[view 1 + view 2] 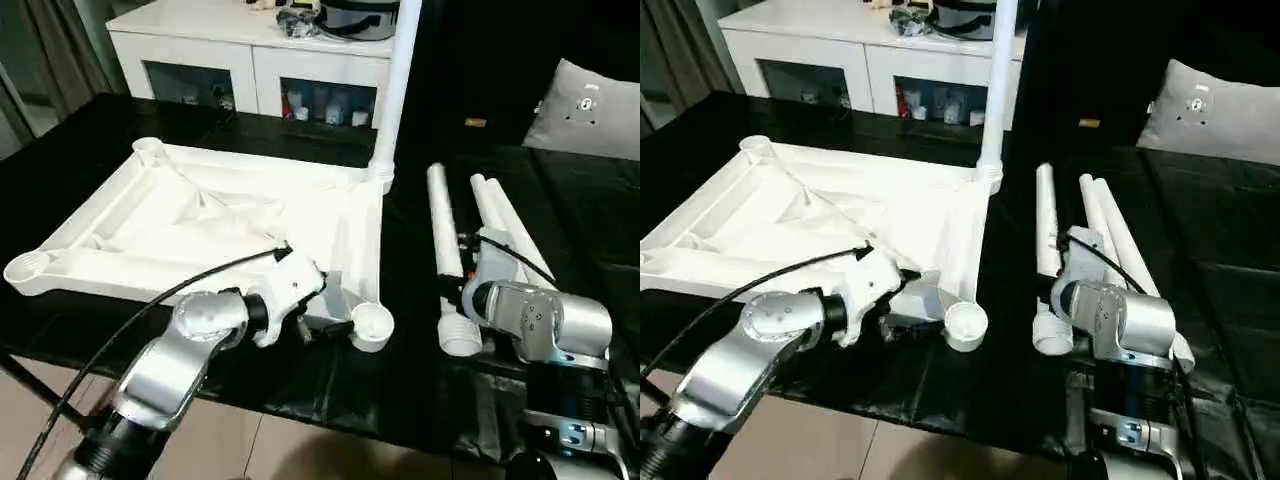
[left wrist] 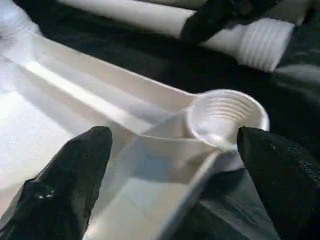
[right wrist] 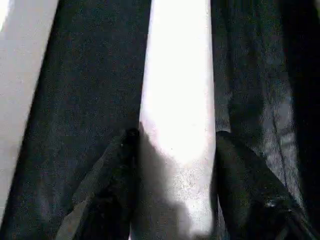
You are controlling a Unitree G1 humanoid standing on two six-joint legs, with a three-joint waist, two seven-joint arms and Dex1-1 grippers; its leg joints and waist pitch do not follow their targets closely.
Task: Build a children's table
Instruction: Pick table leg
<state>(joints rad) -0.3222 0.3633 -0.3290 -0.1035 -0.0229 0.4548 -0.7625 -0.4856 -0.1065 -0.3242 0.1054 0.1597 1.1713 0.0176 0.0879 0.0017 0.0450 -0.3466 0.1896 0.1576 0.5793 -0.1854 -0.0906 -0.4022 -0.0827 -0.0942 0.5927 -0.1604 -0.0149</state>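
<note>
The white tabletop (image 1: 200,220) lies upside down on the black-covered table, ribs and corner sockets facing up. One white leg (image 1: 395,90) stands upright in its far right corner socket. Three more legs (image 1: 440,220) lie side by side to the right of the tabletop. My left gripper (image 2: 175,135) hangs open over the near right corner, and the empty threaded socket (image 2: 225,117) sits between its fingers with nothing held. My right gripper (image 3: 175,150) is shut on one lying leg (image 3: 177,75), a finger pressed against each side.
A white cabinet with glass doors (image 1: 250,70) stands behind the table. A grey pillow (image 1: 590,110) lies at the far right. The black cloth (image 1: 400,380) reaches the table's front edge close below both forearms.
</note>
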